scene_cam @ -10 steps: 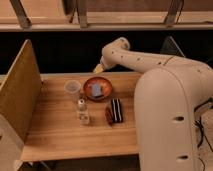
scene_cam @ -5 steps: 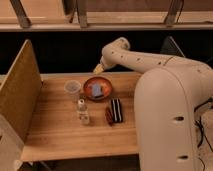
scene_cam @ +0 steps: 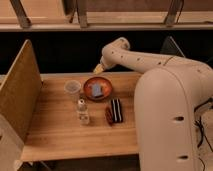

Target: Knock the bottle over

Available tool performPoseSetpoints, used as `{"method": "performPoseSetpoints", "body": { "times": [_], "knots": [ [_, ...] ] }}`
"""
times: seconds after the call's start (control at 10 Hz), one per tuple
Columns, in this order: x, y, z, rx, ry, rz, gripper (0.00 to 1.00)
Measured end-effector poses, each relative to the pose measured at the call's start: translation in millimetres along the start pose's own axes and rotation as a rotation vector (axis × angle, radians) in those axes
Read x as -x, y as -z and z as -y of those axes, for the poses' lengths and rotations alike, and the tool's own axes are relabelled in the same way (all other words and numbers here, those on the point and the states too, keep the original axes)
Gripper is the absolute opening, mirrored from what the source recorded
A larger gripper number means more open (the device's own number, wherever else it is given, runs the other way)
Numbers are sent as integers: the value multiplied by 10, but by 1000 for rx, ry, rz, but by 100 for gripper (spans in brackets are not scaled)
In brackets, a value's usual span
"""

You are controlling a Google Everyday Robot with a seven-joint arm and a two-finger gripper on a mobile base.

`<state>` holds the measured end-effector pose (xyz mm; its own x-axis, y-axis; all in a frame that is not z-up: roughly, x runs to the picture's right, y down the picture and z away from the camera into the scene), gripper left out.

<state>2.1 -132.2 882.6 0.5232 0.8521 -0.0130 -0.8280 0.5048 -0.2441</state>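
**A:** Camera view, entry one. Where do we stand on the task?

**B:** We log the bottle (scene_cam: 82, 113) as upright on the table (scene_cam: 55, 132), white cap on top. Nothing is tipped, so we judge the task not yet begun: the approach and the push are both left.

**A:** And the end effector?

**B:** The end effector (scene_cam: 99, 68) hangs at the far edge of the table, just behind the orange plate (scene_cam: 88, 83). We cannot tell whether it is open or closed. We see nothing held in it.

**A:** How does the bottle lie relative to it?

**B:** The bottle is well apart from it, nearer the camera and slightly to the left in the picture. The plate, with a blue pad (scene_cam: 96, 90) on it, lies between the two. The clear cup (scene_cam: 72, 87) sits just behind the bottle, and a dark packet (scene_cam: 116, 110) lies to its right.

**A:** What do we make of the next move?

**B:** The arm would have to come forward over or past the plate, then sweep sideways at the bottle. The cup is close, so a loose sweep could hit it too.
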Motion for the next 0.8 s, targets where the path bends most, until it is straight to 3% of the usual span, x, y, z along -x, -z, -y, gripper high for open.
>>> {"method": "performPoseSetpoints", "body": {
  "times": [0.5,0.6,0.8],
  "knots": [
    [0,-1,-1,0,0,0,24],
    [-30,-3,-2,-7,5,-11,11],
    [-205,34,2,-30,17,-63,0]
  ]
}}
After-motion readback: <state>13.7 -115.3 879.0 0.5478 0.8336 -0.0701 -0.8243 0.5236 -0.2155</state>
